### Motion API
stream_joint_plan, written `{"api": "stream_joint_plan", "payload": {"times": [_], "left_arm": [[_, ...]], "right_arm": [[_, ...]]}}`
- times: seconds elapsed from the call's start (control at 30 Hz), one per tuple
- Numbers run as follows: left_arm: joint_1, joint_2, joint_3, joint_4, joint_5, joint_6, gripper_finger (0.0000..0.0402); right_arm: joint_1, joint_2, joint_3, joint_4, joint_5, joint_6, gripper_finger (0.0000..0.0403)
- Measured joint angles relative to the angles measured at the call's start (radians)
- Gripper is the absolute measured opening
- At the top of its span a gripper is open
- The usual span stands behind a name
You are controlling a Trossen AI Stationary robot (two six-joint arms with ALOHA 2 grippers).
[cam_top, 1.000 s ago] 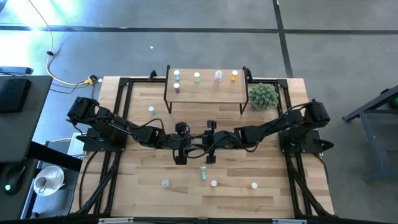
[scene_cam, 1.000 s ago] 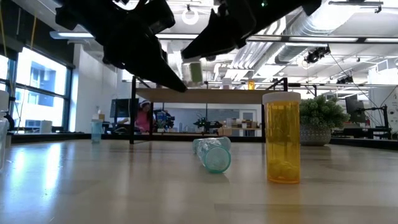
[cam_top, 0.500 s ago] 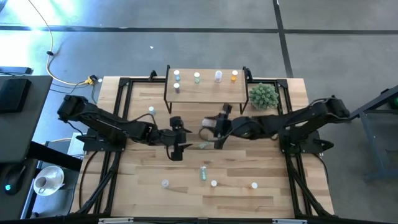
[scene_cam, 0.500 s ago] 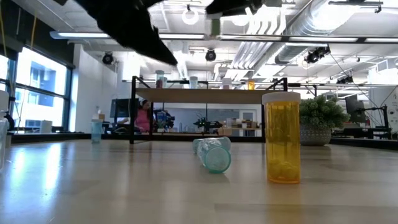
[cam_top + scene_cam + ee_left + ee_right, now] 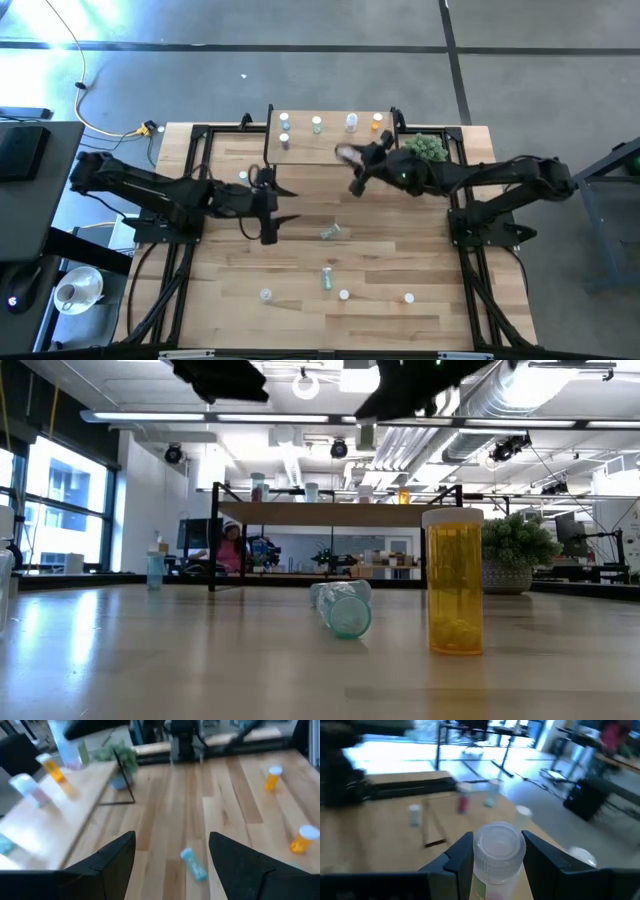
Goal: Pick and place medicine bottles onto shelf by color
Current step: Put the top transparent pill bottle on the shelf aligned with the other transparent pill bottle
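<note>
My right gripper (image 5: 350, 162) is shut on a small pale bottle with a white cap (image 5: 498, 851), raised near the front edge of the light-wood shelf (image 5: 330, 146). Several bottles stand on the shelf, among them a blue one (image 5: 284, 121), a green one (image 5: 317, 124) and an orange one (image 5: 377, 121). My left gripper (image 5: 272, 204) is open and empty over the table's left middle. More bottles are on the table: a green one lies on its side (image 5: 329, 232), a teal one lies nearer the front (image 5: 343, 608), and an orange one stands upright (image 5: 455, 582). My right gripper pinches the bottle's body just below the cap (image 5: 495, 879) between its two fingers, one on each side. The capped end (image 5: 499, 840) sticks out forward past the fingertips. The bottle is lifted clear of the table and the shelf.
A spiky green plant ball (image 5: 424, 150) sits at the shelf's right end, close to my right arm. A single bottle stands left of the shelf (image 5: 243, 177). Small bottles stand along the front (image 5: 265, 294), (image 5: 344, 294), (image 5: 408, 297). A black frame rims the table (image 5: 190, 150).
My right gripper has gone up and toward the far edge, from the table's middle to the shelf's front, carrying the bottle clear of the table. My left gripper has drawn back toward the table's left edge. The two grippers, close together a second ago, now stand well apart.
</note>
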Motion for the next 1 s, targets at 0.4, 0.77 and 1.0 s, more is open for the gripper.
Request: {"api": "stream_joint_plan", "payload": {"times": [0.4, 0.77, 1.0], "left_arm": [[0.079, -0.074, 0.0, -0.026, 0.049, -0.001, 0.0243], [0.094, -0.073, 0.0, -0.08, 0.049, -0.003, 0.0243], [0.094, -0.073, 0.0, -0.08, 0.049, -0.009, 0.0243]], "right_arm": [[-0.202, 0.075, -0.047, 0.077, -0.094, 0.121, 0.013], [-0.277, 0.174, -0.047, 0.113, -0.097, 0.174, 0.013], [-0.277, 0.193, -0.047, 0.117, -0.095, 0.185, 0.013]]}}
